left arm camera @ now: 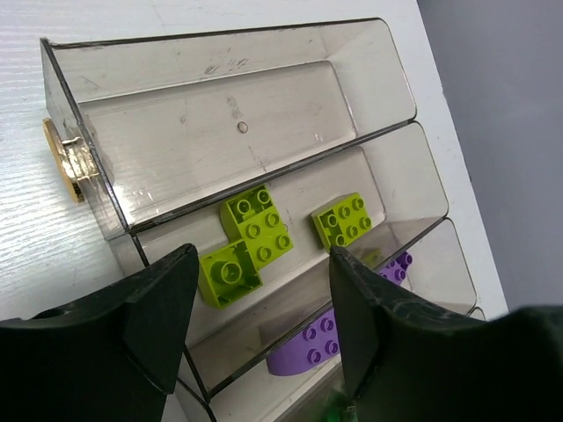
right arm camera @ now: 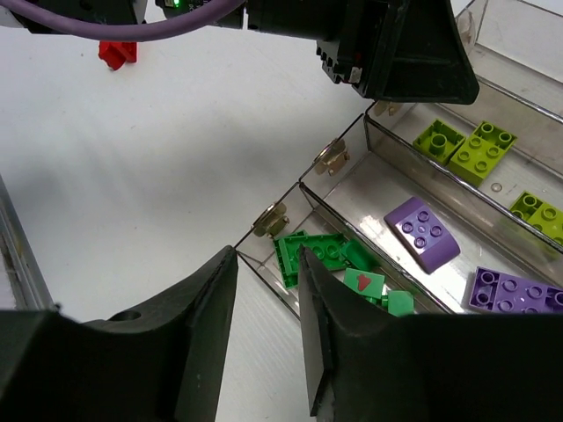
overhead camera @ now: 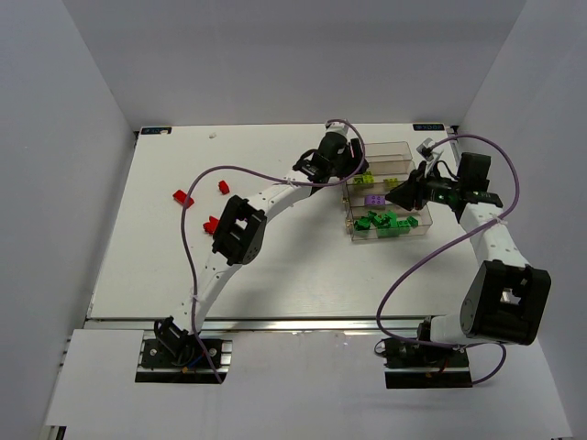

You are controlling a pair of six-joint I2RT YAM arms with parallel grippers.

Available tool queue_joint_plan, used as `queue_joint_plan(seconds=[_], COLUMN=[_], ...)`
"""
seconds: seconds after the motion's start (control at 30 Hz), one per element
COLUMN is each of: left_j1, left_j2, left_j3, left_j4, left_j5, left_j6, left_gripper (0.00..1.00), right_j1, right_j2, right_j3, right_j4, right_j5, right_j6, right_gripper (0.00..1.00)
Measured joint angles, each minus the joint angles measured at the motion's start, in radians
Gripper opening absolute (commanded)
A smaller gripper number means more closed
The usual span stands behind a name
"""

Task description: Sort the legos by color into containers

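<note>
Toward the far right corner of the desk (overhead camera: 275, 266): containers (overhead camera: 393, 149), four clear bins joined in a row.
- Farthest bin: bare, probably reserved for red.
- Next bins: yellow-green legos (left arm camera: 251, 242), then purple legos (right arm camera: 422, 233), and green legos (right arm camera: 321, 255) nearest.
- Near the desk's left edge: three red bricks (overhead camera: 183, 196), loose and unsorted.
- Left gripper (left arm camera: 262, 264): above the yellow-green bin, jaws spread, nothing held.
- Right gripper (right arm camera: 266, 264): high above the middle of the bins, jaws slightly apart, empty.

Clear containers (overhead camera: 390, 145), four in a row: far bin empty, yellow-green legos (left arm camera: 255, 233) second, purple legos (right arm camera: 422, 233) third, green legos (overhead camera: 385, 222) nearest. Red legos (overhead camera: 183, 197) lie loose well to the left, seemingly three.
</note>
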Motion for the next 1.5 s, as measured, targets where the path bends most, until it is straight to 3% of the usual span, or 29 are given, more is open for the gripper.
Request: queue_joint_plan(seconds=[0.07,0.1,0.23,0.3,0.33,0.47,0.53,0.57,0.63,0.73,0.83,0.93,1.07,1.33,1.5], left_j1=[0.000,0.000,0.007,0.014,0.020,0.088,0.165,0.209,0.315,0.433,0.467,0.472,0.472,0.472,0.472], left_j2=[-0.001,-0.002,-0.080,-0.180,-0.243,-0.591,-0.787,-0.872,-1.024,-1.171,-1.207,-1.161,-1.097,-1.040,-0.918], left_j3=[0.000,-0.001,-0.103,-0.219,-0.291,-0.638,-0.805,-0.867,-0.978,-1.108,-1.189,-1.249,-1.286,-1.272,-1.217], left_j4=[-0.002,-0.002,-0.002,-0.001,-0.005,0.000,-0.004,-0.023,-0.049,-0.142,-0.272,-0.399,-0.505,-0.566,-0.562], left_j5=[0.000,-0.001,-0.012,-0.021,-0.025,-0.043,-0.049,-0.051,-0.060,-0.099,-0.110,-0.117,-0.121,-0.179,-0.195], left_j6=[0.003,0.005,0.027,0.038,0.041,0.021,-0.014,-0.028,-0.055,-0.079,-0.050,0.018,0.126,0.375,0.496], left_gripper=[0.63,0.46,0.00,0.00,0.00,0.00,0.16,0.40,0.66,0.72,0.78,0.80,0.81,0.84,0.85], right_j1=[0.000,0.000,0.000,0.002,0.005,0.022,0.031,0.035,0.051,0.130,0.228,0.303,0.342,0.343,0.343], right_j2=[0.000,0.000,-0.003,-0.017,-0.030,-0.150,-0.198,-0.196,-0.147,-0.028,-0.016,-0.017,-0.018,-0.023,-0.026], right_j3=[0.000,0.000,0.000,0.000,-0.003,-0.132,-0.214,-0.225,-0.180,-0.037,-0.017,-0.017,-0.017,-0.017,-0.017], right_j4=[0.001,0.001,0.000,0.000,0.006,0.200,0.307,0.327,0.278,0.139,0.077,0.035,0.010,0.007,0.007], right_j5=[-0.004,-0.006,-0.022,-0.028,-0.028,-0.003,-0.005,-0.022,-0.051,-0.048,-0.047,-0.045,-0.029,-0.005,0.002], right_j6=[0.000,0.000,-0.027,-0.057,-0.070,-0.087,-0.045,-0.043,-0.074,-0.163,-0.215,-0.241,-0.261,-0.260,-0.256], right_gripper=[0.40,0.40,0.40,0.60,0.86,0.89,0.88,0.75,0.55,0.49,0.59,0.78,0.85,0.86,0.86])
